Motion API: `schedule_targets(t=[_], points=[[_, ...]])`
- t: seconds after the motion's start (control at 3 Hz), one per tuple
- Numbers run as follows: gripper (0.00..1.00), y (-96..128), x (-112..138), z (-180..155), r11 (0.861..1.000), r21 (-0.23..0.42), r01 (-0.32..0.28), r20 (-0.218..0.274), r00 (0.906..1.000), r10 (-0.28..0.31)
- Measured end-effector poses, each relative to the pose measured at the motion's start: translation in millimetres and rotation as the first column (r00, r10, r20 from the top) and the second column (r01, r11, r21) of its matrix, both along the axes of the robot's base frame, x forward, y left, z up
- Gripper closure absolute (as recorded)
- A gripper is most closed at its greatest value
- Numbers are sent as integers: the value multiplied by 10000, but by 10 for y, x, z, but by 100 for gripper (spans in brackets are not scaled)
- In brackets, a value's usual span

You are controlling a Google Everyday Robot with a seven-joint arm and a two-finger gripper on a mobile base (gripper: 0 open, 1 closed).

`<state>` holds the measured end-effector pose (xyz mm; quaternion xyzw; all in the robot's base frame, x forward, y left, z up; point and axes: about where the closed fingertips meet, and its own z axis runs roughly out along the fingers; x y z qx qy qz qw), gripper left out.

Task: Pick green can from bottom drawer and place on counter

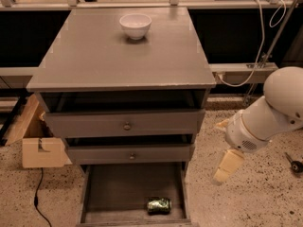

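Observation:
The green can (159,205) lies on its side on the dark floor of the open bottom drawer (118,193), near its front right corner. My gripper (218,152) hangs to the right of the cabinet, at the height of the middle drawer, above and to the right of the can and apart from it. Its cream fingers (227,166) are spread and hold nothing. The grey counter (113,60) is the cabinet's top, with a worn front edge.
A white bowl (135,25) stands at the back of the counter. The two upper drawers with round knobs (127,126) are partly pulled out above the bottom drawer. A cardboard box (35,143) and a cable sit on the floor to the left. A small tool (294,164) lies at the right.

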<state>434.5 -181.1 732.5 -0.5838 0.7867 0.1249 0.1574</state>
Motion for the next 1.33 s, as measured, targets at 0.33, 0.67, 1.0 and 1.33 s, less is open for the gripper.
schedule_targets(t=[0.33,0.67,1.0,1.33], points=[[0,-84,13,-626,9997,39,-228,-93,9997,228],[0,-80,68,-1380,9970,332,-696,-32,9976,697],[0,54,126,-2056,9911,691,-1137,-81,9934,1145],[0,266,96,-2769,9826,1406,-1213,-390,9910,1279]])
